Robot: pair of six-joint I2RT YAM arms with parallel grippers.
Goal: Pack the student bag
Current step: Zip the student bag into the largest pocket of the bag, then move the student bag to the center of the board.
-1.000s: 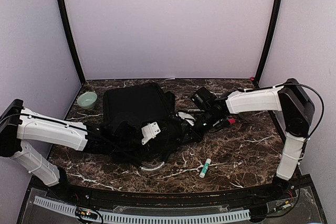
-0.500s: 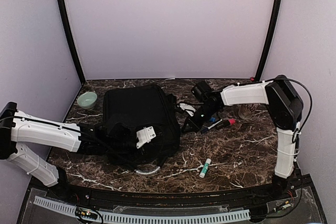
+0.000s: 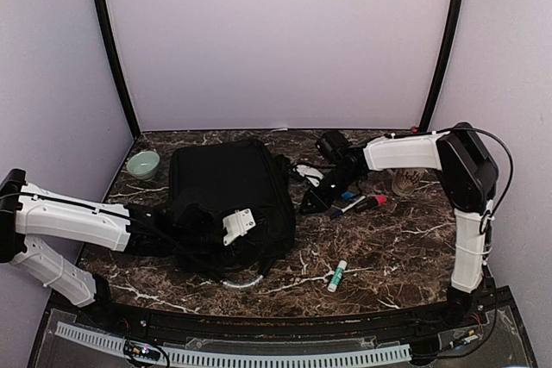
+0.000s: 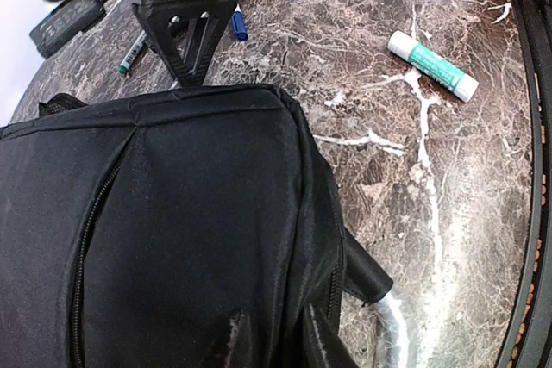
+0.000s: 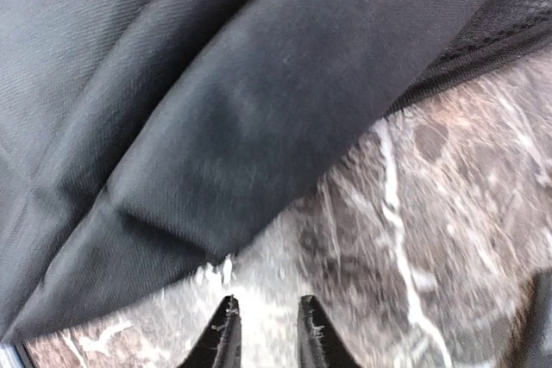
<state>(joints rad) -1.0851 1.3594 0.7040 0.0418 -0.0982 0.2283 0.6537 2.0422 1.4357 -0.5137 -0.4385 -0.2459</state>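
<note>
Both arms have drawn back, and the student bag (image 3: 228, 191) now lies flatter, left of centre on the surface (image 3: 388, 247). The left fingers (image 4: 235, 342), slightly apart, rest against its black fabric. The right fingers (image 5: 226, 338), narrowly parted and empty, hover over marble just beside it. Only the top view shows a green bowl (image 3: 143, 163), while the left wrist view shows a glue stick (image 4: 431, 65) up close.

- The top view is lit softly and evenly from above; shadows are kept faint.
- The right wrist view is blurred throughout, the student bag (image 5: 216, 84) included.
- The edge of the table (image 4: 448, 170) is bowed in the left wrist view.
</note>
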